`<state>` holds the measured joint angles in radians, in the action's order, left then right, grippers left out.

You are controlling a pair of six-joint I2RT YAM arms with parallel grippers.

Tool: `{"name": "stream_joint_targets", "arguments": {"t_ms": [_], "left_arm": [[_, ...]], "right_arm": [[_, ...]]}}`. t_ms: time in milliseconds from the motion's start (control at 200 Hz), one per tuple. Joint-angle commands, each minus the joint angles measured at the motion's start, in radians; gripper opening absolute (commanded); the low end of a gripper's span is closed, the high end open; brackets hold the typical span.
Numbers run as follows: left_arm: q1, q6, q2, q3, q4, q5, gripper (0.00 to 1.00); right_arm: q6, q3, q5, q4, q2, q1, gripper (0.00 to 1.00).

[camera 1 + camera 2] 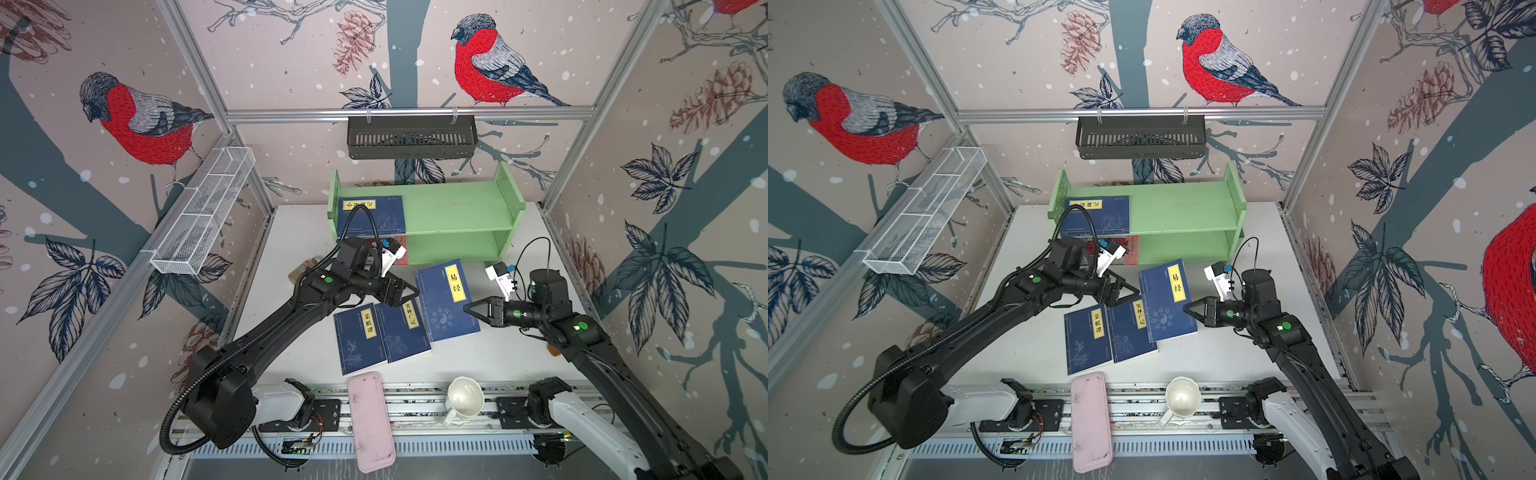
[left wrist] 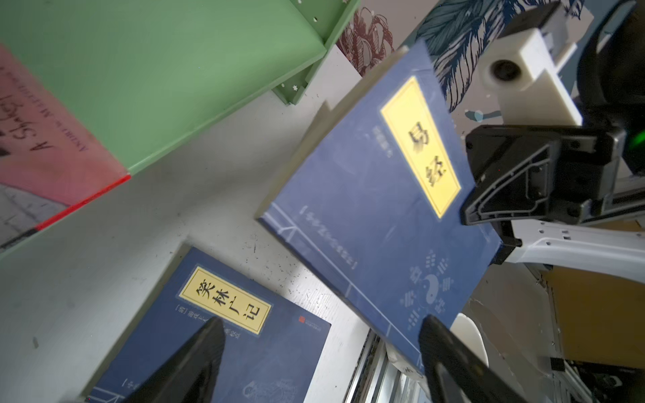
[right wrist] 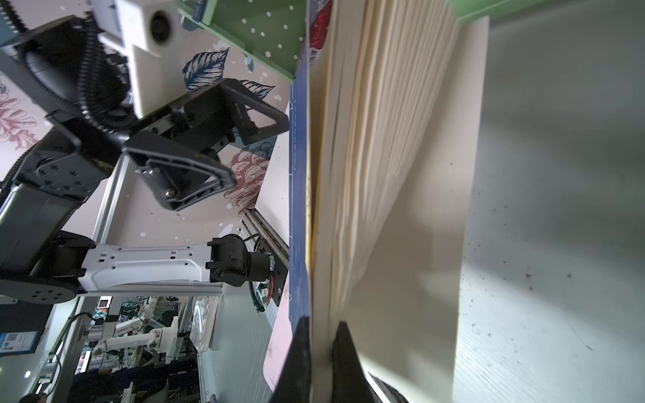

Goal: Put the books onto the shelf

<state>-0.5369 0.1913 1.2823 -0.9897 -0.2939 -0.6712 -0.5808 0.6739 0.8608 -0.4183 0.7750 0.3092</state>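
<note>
The raised book point(image 1: 446, 305) is clamped by one edge in the right gripper point(image 1: 467, 308) and tilted up. The left gripper point(image 1: 409, 292) is spread apart just beside the opposite edge, above a flat book point(image 1: 401, 336). The shelf point(image 1: 457, 210) is seen beyond both grippers

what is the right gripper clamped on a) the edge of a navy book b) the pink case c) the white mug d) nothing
a: in the right wrist view the right gripper pinches the page edge of the navy book.
</note>
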Motion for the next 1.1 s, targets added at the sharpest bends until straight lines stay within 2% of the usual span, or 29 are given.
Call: {"name": "stream_joint_targets", "arguments": {"t_ms": [0,250,405,520,595,665,710,805,870,960,1090], "left_arm": [[0.020,0.064,-0.019,0.025,0.088,-0.112,0.89],[0.020,0.213,-0.027,0.048,0.235,-0.321,0.87],[0.020,0.241,-0.026,0.046,0.265,-0.318,0.86],[0.020,0.272,-0.022,0.045,0.288,-0.342,0.80],[0.020,0.302,-0.028,0.047,0.316,-0.369,0.72],[0.020,0.332,-0.032,0.045,0.336,-0.385,0.57],[0.020,0.335,-0.032,0.041,0.336,-0.389,0.43],[0.020,0.313,-0.036,0.022,0.300,-0.372,0.16],[0.020,0.250,-0.041,-0.002,0.226,-0.327,0.00],[0.020,0.152,-0.046,-0.070,0.118,-0.262,0.00],[0.020,0.066,-0.067,-0.132,0.039,-0.227,0.00]], "right_arm": [[-0.036,0.026,-0.007,0.093,-0.005,0.022,0.00],[-0.054,0.087,0.016,0.192,0.017,0.070,0.00],[-0.051,0.113,0.034,0.236,0.050,0.099,0.00],[-0.040,0.121,0.025,0.244,0.075,0.134,0.00],[-0.034,0.125,0.014,0.251,0.090,0.156,0.00],[-0.031,0.128,0.008,0.267,0.107,0.178,0.00],[-0.029,0.132,0.005,0.275,0.118,0.191,0.01],[-0.015,0.149,-0.023,0.273,0.148,0.208,0.24],[-0.008,0.161,-0.044,0.265,0.167,0.210,0.48],[0.020,0.193,-0.115,0.226,0.177,0.208,0.62],[0.029,0.237,-0.214,0.210,0.158,0.172,0.68]]}}
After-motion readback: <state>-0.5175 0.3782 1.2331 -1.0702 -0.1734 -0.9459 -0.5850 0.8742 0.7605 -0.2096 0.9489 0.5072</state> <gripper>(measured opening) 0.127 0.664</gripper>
